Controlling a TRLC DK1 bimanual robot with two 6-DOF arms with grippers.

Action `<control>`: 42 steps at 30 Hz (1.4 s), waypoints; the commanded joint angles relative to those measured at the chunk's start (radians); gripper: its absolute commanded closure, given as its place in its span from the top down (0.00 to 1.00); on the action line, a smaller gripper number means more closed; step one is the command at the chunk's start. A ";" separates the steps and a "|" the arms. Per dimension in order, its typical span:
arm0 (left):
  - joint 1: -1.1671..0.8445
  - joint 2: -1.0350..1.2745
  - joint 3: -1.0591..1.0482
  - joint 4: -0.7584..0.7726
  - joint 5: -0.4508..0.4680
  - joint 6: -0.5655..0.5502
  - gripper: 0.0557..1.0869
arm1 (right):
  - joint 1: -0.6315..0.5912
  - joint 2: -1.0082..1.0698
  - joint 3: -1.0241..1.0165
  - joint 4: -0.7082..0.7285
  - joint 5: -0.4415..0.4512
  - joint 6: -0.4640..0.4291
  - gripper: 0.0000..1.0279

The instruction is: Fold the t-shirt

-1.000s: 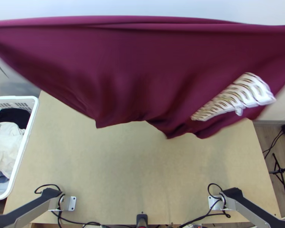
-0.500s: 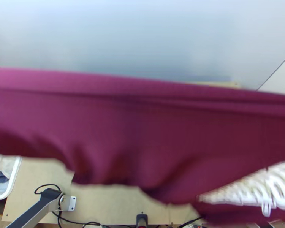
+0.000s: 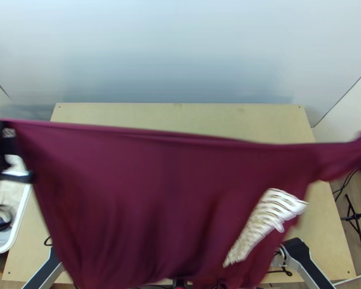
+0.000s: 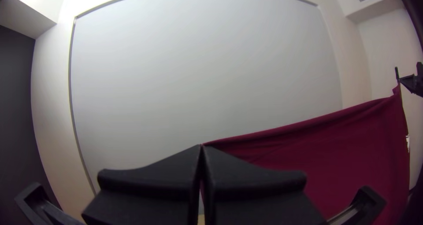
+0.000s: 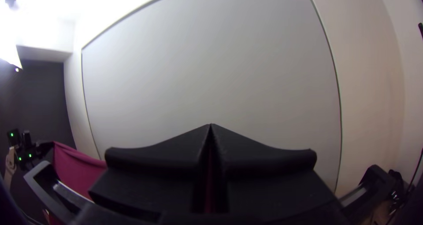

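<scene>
T-shirt (image 3: 166, 192): strung aloft between left gripper (image 4: 202, 148) and right gripper (image 5: 210, 126), each clamped on an end of upper edge. Just swung back towards near edge of table (image 3: 180, 111), far corners uncovered; probably ready for laying flat, folds still to make.

The t-shirt (image 3: 166, 192) is maroon with a white banded print (image 3: 273, 208), the table (image 3: 180, 113) tan
</scene>
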 commanded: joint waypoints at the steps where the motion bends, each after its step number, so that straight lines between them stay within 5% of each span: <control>1: -0.012 -0.099 -0.496 0.249 0.017 0.060 0.04 | 0.035 -0.226 -0.616 0.149 -0.008 -0.103 0.03; 8: 0.013 0.052 -0.681 0.565 0.038 0.189 0.04 | 0.016 -0.097 -0.923 0.533 -0.008 -0.247 0.03; 12: 0.140 0.228 -0.675 0.731 0.139 0.199 0.04 | -0.036 0.133 -0.925 0.749 -0.010 -0.254 0.03; 17: 0.181 0.457 -0.572 0.819 0.149 0.182 0.04 | -0.070 0.430 -0.853 0.967 -0.011 -0.265 0.03; 27: 0.204 0.866 -0.180 0.831 0.136 0.037 0.04 | -0.129 0.946 -0.405 1.027 0.016 -0.222 0.03; 42: 0.220 1.216 0.242 0.776 0.047 0.028 0.04 | -0.110 1.366 0.184 1.038 0.094 -0.259 0.03</control>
